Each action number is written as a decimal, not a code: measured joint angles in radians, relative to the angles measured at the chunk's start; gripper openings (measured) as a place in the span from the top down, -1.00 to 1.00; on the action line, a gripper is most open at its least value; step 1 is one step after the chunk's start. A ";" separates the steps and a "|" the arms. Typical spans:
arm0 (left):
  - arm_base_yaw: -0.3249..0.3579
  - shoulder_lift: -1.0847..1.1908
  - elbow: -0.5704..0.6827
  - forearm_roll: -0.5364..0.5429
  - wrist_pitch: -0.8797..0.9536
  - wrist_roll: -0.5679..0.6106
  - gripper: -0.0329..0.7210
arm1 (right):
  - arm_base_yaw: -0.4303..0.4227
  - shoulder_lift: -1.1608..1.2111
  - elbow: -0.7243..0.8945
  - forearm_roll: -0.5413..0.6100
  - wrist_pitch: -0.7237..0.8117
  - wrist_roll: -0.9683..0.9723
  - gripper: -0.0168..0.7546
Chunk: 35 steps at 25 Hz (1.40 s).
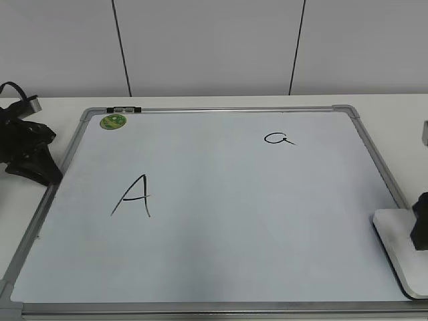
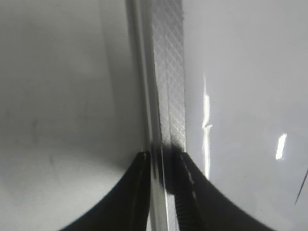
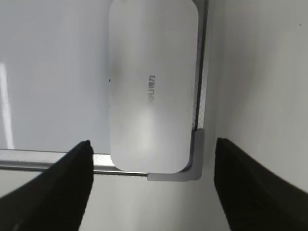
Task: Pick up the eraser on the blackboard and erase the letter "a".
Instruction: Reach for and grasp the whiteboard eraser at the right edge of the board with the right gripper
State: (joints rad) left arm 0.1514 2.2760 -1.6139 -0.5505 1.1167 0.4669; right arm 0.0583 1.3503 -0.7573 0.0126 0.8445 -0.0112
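The blackboard [image 1: 221,221] is a white board with a grey frame, lying flat on the table. The small letter "a" [image 1: 279,139] is written at its upper right, and a large capital "A" [image 1: 132,196] at its left. The white eraser [image 1: 396,249] lies on the board's near right corner; it also shows in the right wrist view [image 3: 151,86]. My right gripper [image 3: 153,147] is open above the eraser's near end, one finger on each side and not touching it; only its edge shows in the exterior view [image 1: 420,227]. My left gripper [image 2: 162,161] is closed on the board's left frame rail [image 2: 168,72], seen at far left [image 1: 37,160].
A round green sticker [image 1: 113,121] and a small black clip [image 1: 124,109] sit at the board's far left corner. The grey corner cap [image 3: 195,163] lies just beside the eraser. White table surface surrounds the board, with a panelled wall behind.
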 joint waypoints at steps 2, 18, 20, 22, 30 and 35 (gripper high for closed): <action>0.000 0.000 0.000 0.002 0.000 0.000 0.63 | 0.000 0.036 -0.002 -0.002 -0.019 0.003 -0.55; 0.000 0.000 0.000 0.004 0.000 0.000 0.67 | 0.000 0.236 -0.019 0.008 -0.158 0.005 -0.56; 0.000 0.000 0.000 0.004 0.000 0.000 0.67 | 0.000 0.252 -0.020 0.008 -0.180 0.005 -0.56; 0.000 0.000 0.000 0.005 0.000 0.000 0.67 | 0.000 0.275 -0.021 0.008 -0.194 0.005 -0.57; 0.000 0.000 0.000 0.008 0.000 0.000 0.65 | 0.000 0.329 -0.021 0.010 -0.207 0.011 -0.48; 0.000 0.000 0.000 0.009 0.000 0.000 0.64 | 0.000 0.329 -0.021 0.010 -0.208 0.011 -0.38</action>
State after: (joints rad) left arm 0.1514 2.2760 -1.6139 -0.5415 1.1167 0.4669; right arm 0.0583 1.6792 -0.7788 0.0224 0.6368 0.0000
